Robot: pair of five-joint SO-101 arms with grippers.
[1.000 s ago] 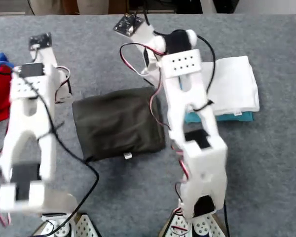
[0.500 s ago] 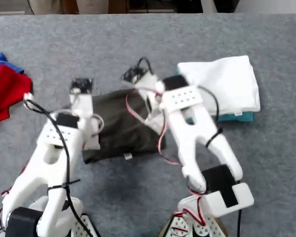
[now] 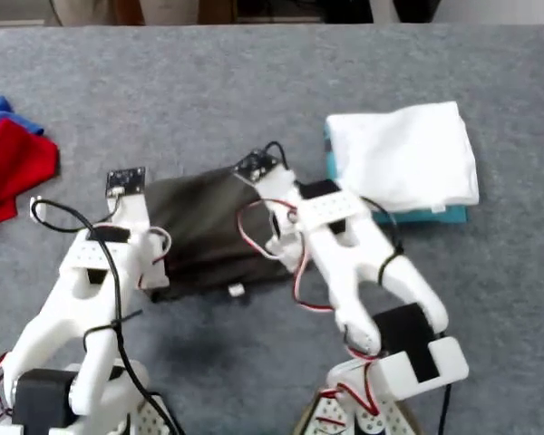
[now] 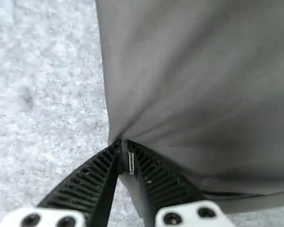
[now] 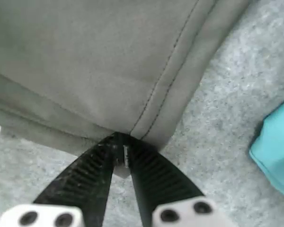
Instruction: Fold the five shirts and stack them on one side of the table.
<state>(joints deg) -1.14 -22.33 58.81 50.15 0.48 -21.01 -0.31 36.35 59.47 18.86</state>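
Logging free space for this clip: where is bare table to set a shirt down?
Bare table runs along the far edge, between the red shirt and the white shirt, and at the near right, below the teal shirt. The middle is crowded: the left gripper and right gripper both grip the dark shirt.

No legible text or labels
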